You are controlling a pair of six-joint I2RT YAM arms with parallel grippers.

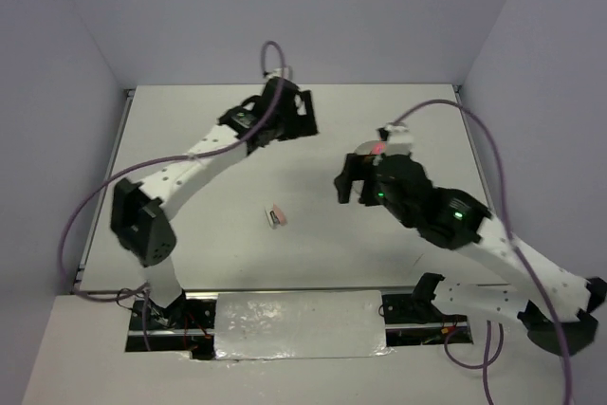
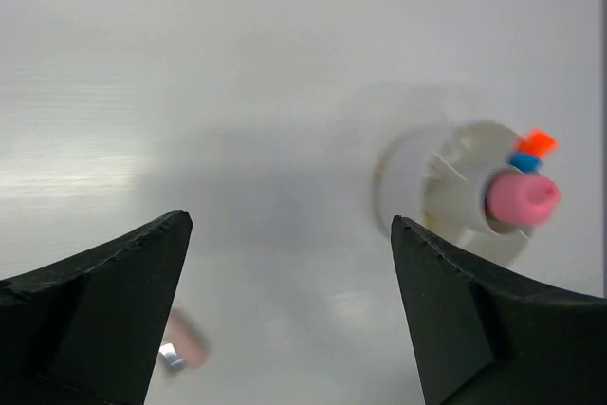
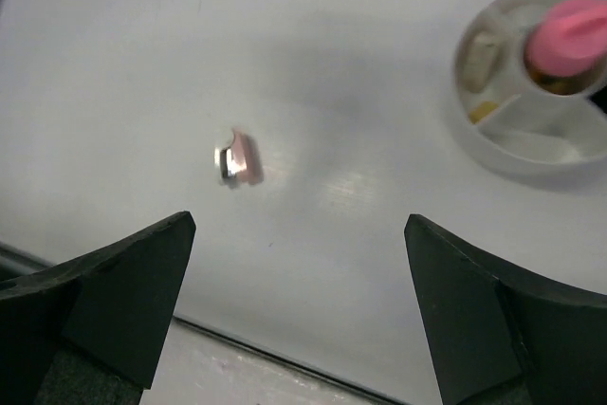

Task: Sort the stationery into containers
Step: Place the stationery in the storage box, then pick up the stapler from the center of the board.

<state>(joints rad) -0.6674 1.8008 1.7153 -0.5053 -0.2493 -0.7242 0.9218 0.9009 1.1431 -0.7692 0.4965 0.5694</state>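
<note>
The left gripper and the right gripper both stand wide apart and empty. The round white divided tub holds a pink cylinder, with a blue tip and an orange tip beside it. One small pink stapler lies on the white table, well apart from the tub. It appears to be the last item left to sort.

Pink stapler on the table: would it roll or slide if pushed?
The pink stapler looks blocky and lies flat, so probably no rolling. It is far smaller than the white tub, so likely light, and may skid on the smooth table.
</note>
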